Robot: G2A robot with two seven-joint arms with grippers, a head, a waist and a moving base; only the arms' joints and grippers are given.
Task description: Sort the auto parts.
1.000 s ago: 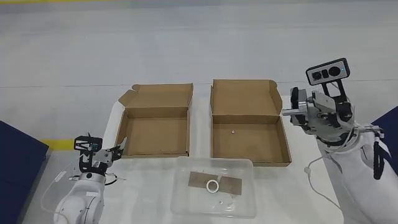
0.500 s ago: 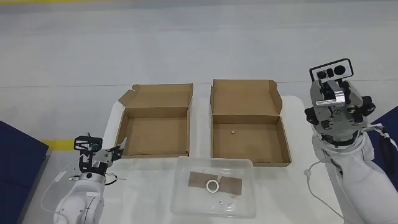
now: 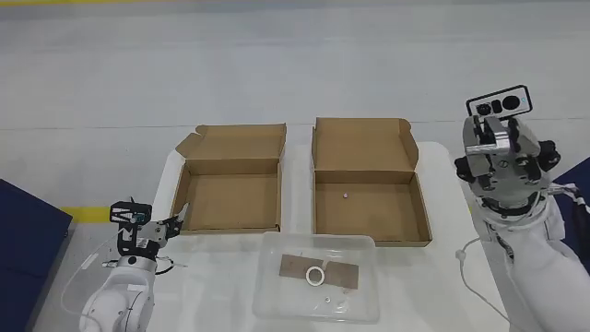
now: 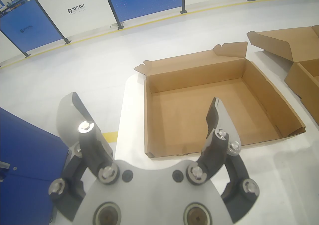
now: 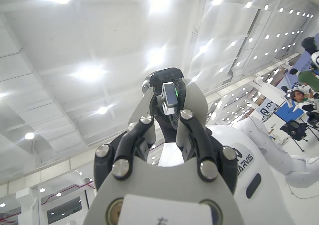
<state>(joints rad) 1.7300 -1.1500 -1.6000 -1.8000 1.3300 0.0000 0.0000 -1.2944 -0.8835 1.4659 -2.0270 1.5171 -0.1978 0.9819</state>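
A clear plastic bin (image 3: 273,281) at the table's front middle holds a white ring (image 3: 315,276), a brown flat piece (image 3: 343,273) and a tiny part (image 3: 328,302). Behind it stand two open cardboard boxes. The left box (image 3: 230,201) is empty. The right box (image 3: 373,214) holds one small pale part (image 3: 346,195). My left gripper (image 3: 173,219) (image 4: 145,100) is open and empty at the table's front left corner, facing the left box (image 4: 211,111). My right gripper (image 3: 498,134) (image 5: 167,85) is raised beyond the table's right side, pointing upward, fingers closed on a silvery metal part.
The white table (image 3: 415,277) has bare room to the right of the bin. A blue panel (image 4: 25,156) stands off the table's left edge. A white cable (image 3: 466,272) hangs by the right arm. The right box's edge (image 4: 306,76) lies past the left box.
The right arm has swung its gripper from facing left over the table to pointing upward and drifted slightly right. The left arm and the parts in the bin and box stayed still.
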